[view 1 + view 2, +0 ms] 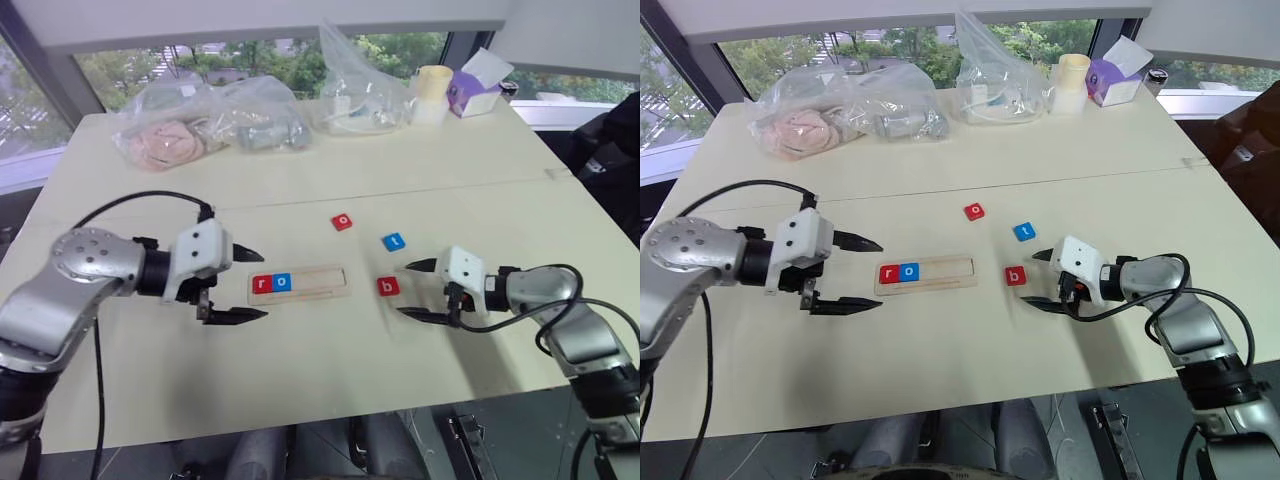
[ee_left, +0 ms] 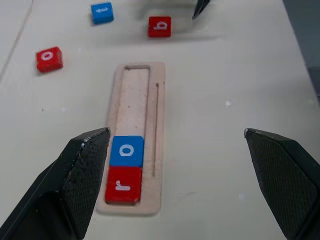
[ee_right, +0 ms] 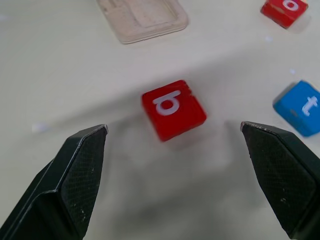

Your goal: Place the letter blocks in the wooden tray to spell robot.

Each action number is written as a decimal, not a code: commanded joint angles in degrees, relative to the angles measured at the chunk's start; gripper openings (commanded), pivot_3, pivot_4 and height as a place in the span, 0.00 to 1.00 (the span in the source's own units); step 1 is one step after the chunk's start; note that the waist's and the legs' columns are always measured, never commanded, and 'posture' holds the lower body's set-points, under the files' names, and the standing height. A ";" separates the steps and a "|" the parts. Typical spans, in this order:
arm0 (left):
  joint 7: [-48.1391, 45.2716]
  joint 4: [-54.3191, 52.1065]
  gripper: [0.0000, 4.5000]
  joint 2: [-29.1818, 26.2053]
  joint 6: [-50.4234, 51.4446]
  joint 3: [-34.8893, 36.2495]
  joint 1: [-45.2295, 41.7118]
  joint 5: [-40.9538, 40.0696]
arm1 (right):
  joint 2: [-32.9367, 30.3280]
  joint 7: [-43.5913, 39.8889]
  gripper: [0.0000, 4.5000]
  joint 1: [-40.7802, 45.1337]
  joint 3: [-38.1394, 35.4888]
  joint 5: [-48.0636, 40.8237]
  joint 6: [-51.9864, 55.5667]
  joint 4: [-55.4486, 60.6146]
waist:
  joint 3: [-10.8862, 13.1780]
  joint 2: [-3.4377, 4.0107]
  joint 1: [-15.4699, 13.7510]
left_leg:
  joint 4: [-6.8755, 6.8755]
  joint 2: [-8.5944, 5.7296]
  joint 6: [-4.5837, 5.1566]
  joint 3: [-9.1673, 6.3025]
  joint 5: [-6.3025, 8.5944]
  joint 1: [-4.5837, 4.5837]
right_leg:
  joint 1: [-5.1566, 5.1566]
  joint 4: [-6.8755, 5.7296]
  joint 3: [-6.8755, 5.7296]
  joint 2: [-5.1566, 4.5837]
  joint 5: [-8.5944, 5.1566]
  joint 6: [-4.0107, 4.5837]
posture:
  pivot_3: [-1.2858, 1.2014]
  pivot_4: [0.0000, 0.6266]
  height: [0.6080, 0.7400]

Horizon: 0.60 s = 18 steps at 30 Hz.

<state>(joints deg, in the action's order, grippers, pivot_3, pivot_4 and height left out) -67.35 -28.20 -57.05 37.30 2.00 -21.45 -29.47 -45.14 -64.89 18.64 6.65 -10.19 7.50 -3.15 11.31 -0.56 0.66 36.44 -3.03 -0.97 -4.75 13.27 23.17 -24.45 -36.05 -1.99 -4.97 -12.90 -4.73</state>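
Note:
The wooden tray (image 1: 300, 283) lies mid-table with a red "r" block (image 1: 263, 284) and a blue "o" block (image 1: 282, 283) at its left end. Loose on the table are a red "b" block (image 1: 388, 287), a blue "t" block (image 1: 394, 241) and a red "o" block (image 1: 342, 222). My left gripper (image 1: 256, 285) is open just left of the tray, empty. Just right of the "b" block, my right gripper (image 1: 412, 290) is open, with the block (image 3: 173, 109) lying on the table ahead of its fingers.
Clear plastic bags (image 1: 210, 120) with items lie along the far side of the table, with a pale cup (image 1: 432, 93) and a purple box (image 1: 475, 88) at the far right. The table's front edge (image 1: 300, 425) is near.

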 commanded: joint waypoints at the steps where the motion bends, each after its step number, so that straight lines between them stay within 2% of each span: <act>1: 1.12 -3.68 1.00 -0.40 3.38 3.54 -0.84 -5.15 | 0.61 -2.57 0.98 2.43 0.89 0.58 -3.80 -3.49 | 0.00 0.00 -0.10 | 0.00 -0.02 0.00 -0.01 0.00 0.01 | 0.00 0.00 0.01 -0.01 0.02 0.03 | 0.52 0.24 1.00; 7: 2.28 -5.74 1.00 -1.85 2.23 0.68 0.67 -2.78 | 1.92 -6.54 0.98 6.38 3.27 1.88 -7.25 -11.98 | 0.00 -0.01 0.00 | 0.04 -0.04 0.00 0.03 0.00 -0.02 | 0.01 -0.02 0.09 0.00 0.02 0.12 | 0.52 0.24 1.00; 10: 2.94 -5.81 1.00 -1.73 2.35 0.68 1.89 -2.91 | 2.82 -7.13 0.80 8.43 3.90 2.83 -9.65 -15.75 | 0.00 -0.01 0.05 | 0.04 -0.04 -0.01 0.03 0.00 -0.03 | 0.01 -0.04 0.09 0.01 0.03 0.14 | 0.52 0.24 1.00; 15: 3.47 -4.45 1.00 -2.51 1.31 1.15 6.60 -1.47 | 4.68 -8.13 0.26 11.34 4.59 3.49 -11.28 -19.60 | 0.00 -0.01 0.24 | 0.04 -0.03 -0.01 0.07 0.00 -0.10 | 0.02 -0.08 0.15 0.01 0.04 0.15 | 0.52 0.24 1.00; 18: 3.13 -3.21 1.00 -3.40 0.05 2.25 9.91 -0.46 | 4.58 -9.22 0.25 11.23 4.50 2.39 -8.73 -17.45 | 0.00 -0.01 0.15 | 0.04 -0.02 -0.01 0.07 -0.01 -0.12 | 0.03 -0.09 0.16 0.02 0.02 0.21 | 0.52 0.24 1.00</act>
<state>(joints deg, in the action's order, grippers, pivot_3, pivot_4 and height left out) -64.06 -31.39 -59.53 38.74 2.27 -11.73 -30.59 -40.70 -73.67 29.70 11.44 -7.58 -2.24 -22.11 11.31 -0.56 0.81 36.48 -3.05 -0.98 -4.68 13.27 23.05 -24.43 -36.14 -1.83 -4.95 -12.91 -4.47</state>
